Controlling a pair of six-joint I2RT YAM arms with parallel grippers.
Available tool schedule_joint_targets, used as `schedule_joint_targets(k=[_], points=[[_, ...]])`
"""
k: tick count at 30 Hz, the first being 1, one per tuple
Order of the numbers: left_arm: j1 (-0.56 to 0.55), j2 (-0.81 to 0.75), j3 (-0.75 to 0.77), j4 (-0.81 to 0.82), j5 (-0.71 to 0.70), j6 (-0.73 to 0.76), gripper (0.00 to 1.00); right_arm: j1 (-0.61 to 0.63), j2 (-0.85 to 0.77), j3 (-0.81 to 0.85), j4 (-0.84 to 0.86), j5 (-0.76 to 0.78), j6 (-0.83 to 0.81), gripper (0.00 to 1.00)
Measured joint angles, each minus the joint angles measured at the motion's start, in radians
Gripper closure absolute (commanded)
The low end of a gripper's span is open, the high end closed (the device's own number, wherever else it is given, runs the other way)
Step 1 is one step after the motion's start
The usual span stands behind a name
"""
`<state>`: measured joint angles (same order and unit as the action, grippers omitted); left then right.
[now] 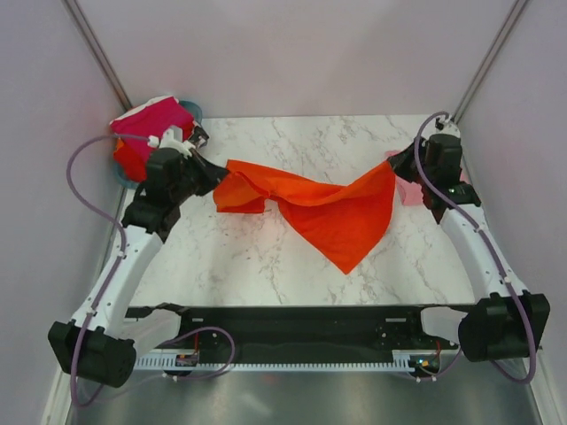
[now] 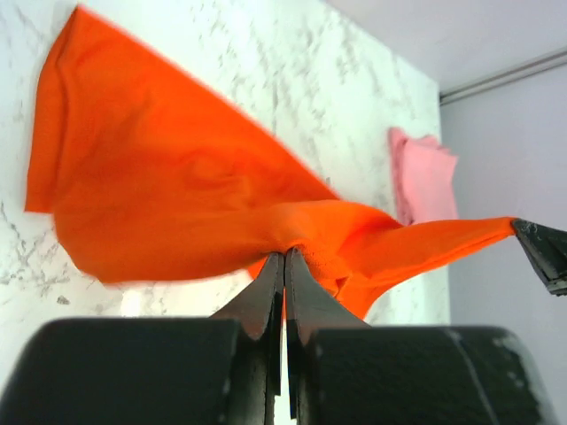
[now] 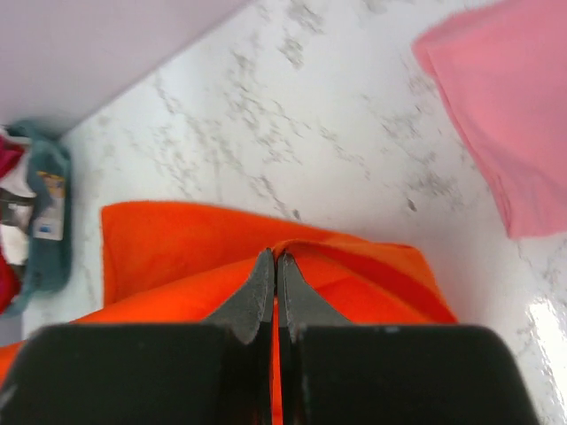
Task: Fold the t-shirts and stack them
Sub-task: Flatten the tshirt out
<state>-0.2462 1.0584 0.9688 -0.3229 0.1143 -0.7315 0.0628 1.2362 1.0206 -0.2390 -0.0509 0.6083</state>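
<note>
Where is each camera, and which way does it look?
Top: above and behind, looking down on the table; left arm and right arm show.
Left wrist: behind the shut left gripper, looking rightward to the pink t-shirt.
Right wrist: behind the shut right gripper, looking leftward to the teal basket.
All three share the orange-red t-shirt.

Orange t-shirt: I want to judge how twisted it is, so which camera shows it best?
Top external: the whole orange t-shirt shows, strung between the left pincer and right pincer, twisted mid-span. The left wrist view shows it foreshortened from the pinched end; the right wrist shows a broad stretch of it, out to a far corner.
</note>
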Motion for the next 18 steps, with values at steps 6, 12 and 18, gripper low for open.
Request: schedule_joint_targets(k=[6,12,18], points=[[0.02,-0.002,0.384,-0.095,-0.004,0.054,0.98,0.0,-0.113,0.222,-0.084,-0.05,-0.031,1.0],[0.02,-0.167,0.591,-0.161,-0.066,0.113,0.98,0.001,-0.424,0.263,-0.098,0.006,-0.048,1.0],[0.019,-0.305,0.746,-0.185,-0.087,0.12,0.98,0.001,-0.616,0.347,-0.093,0.049,-0.048,1.0]])
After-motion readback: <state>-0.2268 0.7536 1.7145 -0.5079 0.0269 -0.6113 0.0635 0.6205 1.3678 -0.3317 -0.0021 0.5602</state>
